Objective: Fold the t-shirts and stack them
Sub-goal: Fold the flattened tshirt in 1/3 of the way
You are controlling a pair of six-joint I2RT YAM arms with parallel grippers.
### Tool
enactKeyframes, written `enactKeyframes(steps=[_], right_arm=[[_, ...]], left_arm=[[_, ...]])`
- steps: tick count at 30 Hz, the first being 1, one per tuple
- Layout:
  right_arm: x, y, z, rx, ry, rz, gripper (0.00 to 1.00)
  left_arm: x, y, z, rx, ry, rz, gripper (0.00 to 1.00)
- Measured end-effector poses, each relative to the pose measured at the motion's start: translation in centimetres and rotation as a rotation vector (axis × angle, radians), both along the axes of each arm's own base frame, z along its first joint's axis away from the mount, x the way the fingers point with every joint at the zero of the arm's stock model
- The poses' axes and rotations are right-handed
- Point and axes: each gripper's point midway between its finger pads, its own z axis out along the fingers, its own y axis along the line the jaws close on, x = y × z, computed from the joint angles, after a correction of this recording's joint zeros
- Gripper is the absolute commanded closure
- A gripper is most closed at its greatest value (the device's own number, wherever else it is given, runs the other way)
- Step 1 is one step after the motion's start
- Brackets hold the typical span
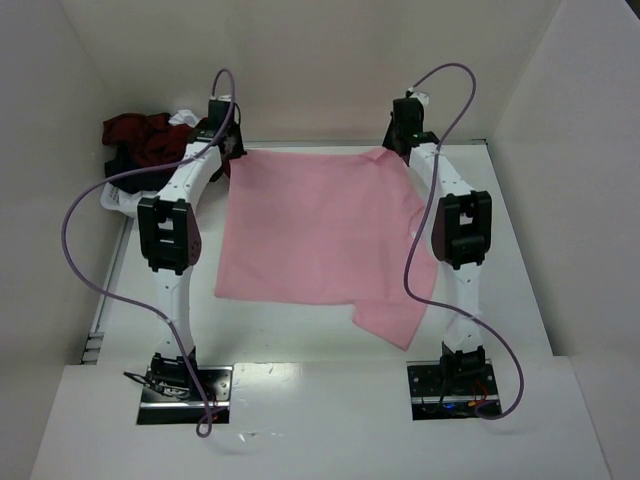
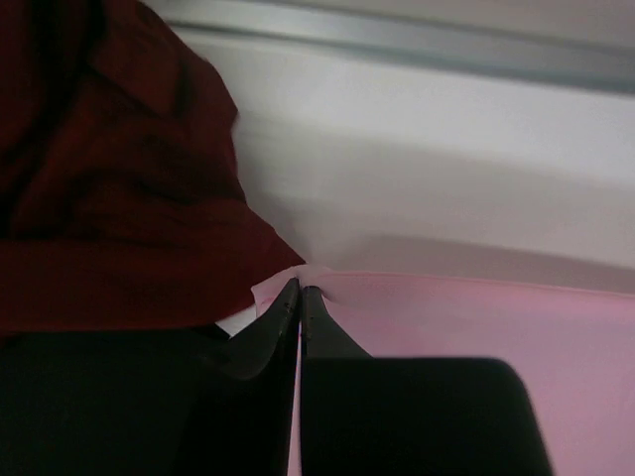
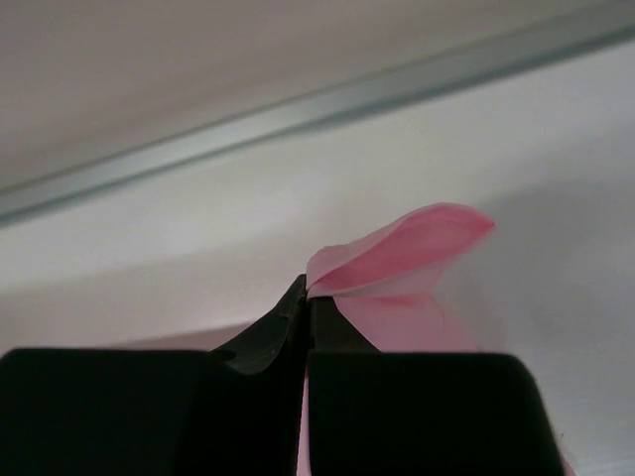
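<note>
A light pink t-shirt (image 1: 320,230) is stretched over the table's middle between my two grippers, a sleeve trailing at its near right. My left gripper (image 1: 226,143) is shut on the shirt's far left corner; the wrist view shows pink cloth (image 2: 476,347) pinched at the fingertips (image 2: 288,294). My right gripper (image 1: 405,140) is shut on the far right corner, where a pink flap (image 3: 407,248) sticks out past its fingertips (image 3: 298,294). A pile of dark red, black and white shirts (image 1: 145,140) lies at the far left; the dark red cloth (image 2: 109,178) fills the left of the left wrist view.
A white basket (image 1: 125,197) holds the pile by the left wall. White walls enclose the table on the left, back and right. A metal strip (image 3: 298,119) runs along the foot of the back wall.
</note>
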Motion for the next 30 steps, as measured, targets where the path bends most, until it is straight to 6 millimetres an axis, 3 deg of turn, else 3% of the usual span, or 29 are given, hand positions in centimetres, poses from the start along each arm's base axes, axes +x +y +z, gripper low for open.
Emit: enactKeyframes(steps=[5, 8, 11, 16, 20, 25, 28, 30], right_arm=[[2.3, -0.2, 5.5, 0.012, -0.132, -0.023, 0.98], [3.2, -0.6, 7.6, 0.019, -0.186, -0.034, 0.98], [3.5, -1.3, 7.7, 0.021, -0.192, -0.046, 0.99], [3.5, -1.6, 5.7, 0.039, -0.152, -0.046, 0.99], [1.9, -1.2, 1.4, 0.066, -0.054, -0.035, 0.99], [-3.4, -1.1, -6.0, 0.093, 0.139, -0.039, 0.99], [-7.1, -1.0, -8.0, 0.122, 0.215, -0.044, 0.99], [-9.0, -0.9, -7.7, 0.146, 0.23, -0.044, 0.99]], left_arm=[[1.5, 0.8, 3.3, -0.007, -0.087, 0.015, 1.0], [1.5, 0.6, 2.8, -0.007, -0.079, 0.012, 1.0], [1.7, 0.3, 1.5, -0.006, -0.059, 0.004, 1.0], [1.6, 0.2, -0.6, -0.001, -0.017, -0.002, 1.0], [1.6, 0.2, -0.7, 0.002, -0.012, -0.003, 1.0], [0.5, 0.4, -2.1, 0.018, 0.027, -0.013, 1.0], [-1.3, 0.7, -3.3, 0.035, 0.077, -0.02, 1.0], [-2.6, 0.9, -3.7, 0.05, 0.103, -0.032, 1.0]])
